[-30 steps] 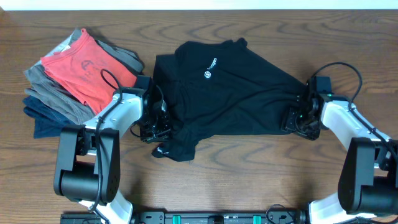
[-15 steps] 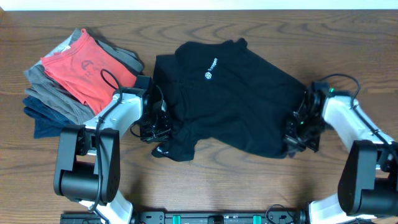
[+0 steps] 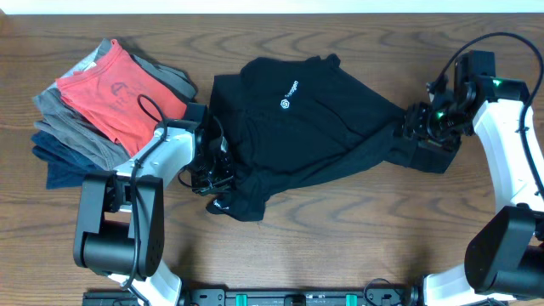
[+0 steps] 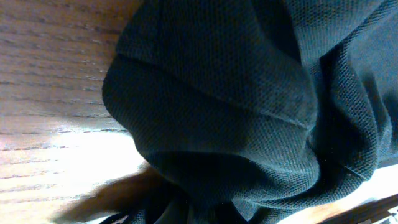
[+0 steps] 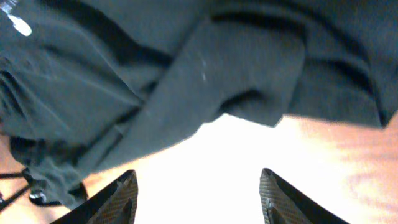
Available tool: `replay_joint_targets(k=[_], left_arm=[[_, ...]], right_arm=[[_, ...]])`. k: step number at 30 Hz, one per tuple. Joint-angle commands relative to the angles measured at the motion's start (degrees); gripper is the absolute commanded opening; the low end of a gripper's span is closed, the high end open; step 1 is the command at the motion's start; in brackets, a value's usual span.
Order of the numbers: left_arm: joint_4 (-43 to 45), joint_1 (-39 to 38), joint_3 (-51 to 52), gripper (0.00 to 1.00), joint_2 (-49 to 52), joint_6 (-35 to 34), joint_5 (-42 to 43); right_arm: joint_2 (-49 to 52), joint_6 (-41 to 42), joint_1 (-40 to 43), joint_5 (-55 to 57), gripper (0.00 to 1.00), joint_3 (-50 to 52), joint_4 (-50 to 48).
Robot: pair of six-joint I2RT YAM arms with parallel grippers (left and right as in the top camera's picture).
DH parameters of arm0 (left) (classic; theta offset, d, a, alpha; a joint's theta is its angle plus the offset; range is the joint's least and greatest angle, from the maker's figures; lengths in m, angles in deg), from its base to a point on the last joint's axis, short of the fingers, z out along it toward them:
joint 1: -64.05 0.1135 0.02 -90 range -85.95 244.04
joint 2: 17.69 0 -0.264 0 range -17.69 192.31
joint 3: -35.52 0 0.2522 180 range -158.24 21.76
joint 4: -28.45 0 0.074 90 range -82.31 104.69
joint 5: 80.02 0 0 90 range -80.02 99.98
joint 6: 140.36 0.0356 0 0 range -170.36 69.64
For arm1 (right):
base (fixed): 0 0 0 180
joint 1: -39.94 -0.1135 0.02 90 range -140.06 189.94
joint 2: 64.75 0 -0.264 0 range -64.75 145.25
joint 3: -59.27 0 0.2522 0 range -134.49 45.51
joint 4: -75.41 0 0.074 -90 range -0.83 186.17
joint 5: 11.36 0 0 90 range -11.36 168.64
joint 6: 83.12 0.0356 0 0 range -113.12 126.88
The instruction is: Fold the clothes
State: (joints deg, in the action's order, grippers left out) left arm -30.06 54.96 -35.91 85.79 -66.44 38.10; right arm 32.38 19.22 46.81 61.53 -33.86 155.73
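Note:
The black shirt [image 3: 314,127] lies crumpled in the middle of the table, its white round logo [image 3: 286,103] facing up and a small white mark [image 3: 219,204] at its front left corner. My left gripper [image 3: 212,177] sits low at the shirt's left front edge. Bunched black fabric [image 4: 236,93] fills the left wrist view and covers the jaws. My right gripper [image 3: 413,127] hangs above the shirt's right end. Its fingers [image 5: 198,186] are wide apart and empty, with the shirt [image 5: 124,81] beyond them.
A pile of folded clothes stands at the far left: a red tee [image 3: 115,89] on top, grey garments [image 3: 76,132] under it and a navy one [image 3: 64,166] at the bottom. The wooden table [image 3: 357,238] is bare in front.
My right gripper dragged the shirt's right edge toward the front, then rose and moved back right, now open. The shirt's right side has shifted with it. The left arm has not moved.

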Motion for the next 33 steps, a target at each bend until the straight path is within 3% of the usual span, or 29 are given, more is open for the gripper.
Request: replay_joint_targets(k=[1, 7, 15, 24, 33], left_arm=[[-0.2, 0.0, -0.6, 0.06, -1.0, 1.0, -0.3], [-0.2, 0.0, -0.6, 0.06, -1.0, 1.0, -0.3], [-0.1, 0.0, -0.6, 0.06, -1.0, 1.0, -0.3], [0.3, 0.0, -0.6, 0.06, -1.0, 1.0, -0.3], [0.3, 0.0, -0.6, 0.06, -1.0, 1.0, -0.3]], right_arm=[[0.3, -0.6, -0.3, 2.8, 0.58, 2.0, 3.1], [0.3, 1.9, -0.5, 14.4, 0.59, 7.5, 1.6], [0.3, -3.5, -2.7, 12.2, 0.53, 18.2, -18.1], [0.3, -7.1, -5.4, 18.1, 0.53, 22.0, -26.2], [0.3, -7.3, -5.4, 18.1, 0.38, 24.9, -31.5]])
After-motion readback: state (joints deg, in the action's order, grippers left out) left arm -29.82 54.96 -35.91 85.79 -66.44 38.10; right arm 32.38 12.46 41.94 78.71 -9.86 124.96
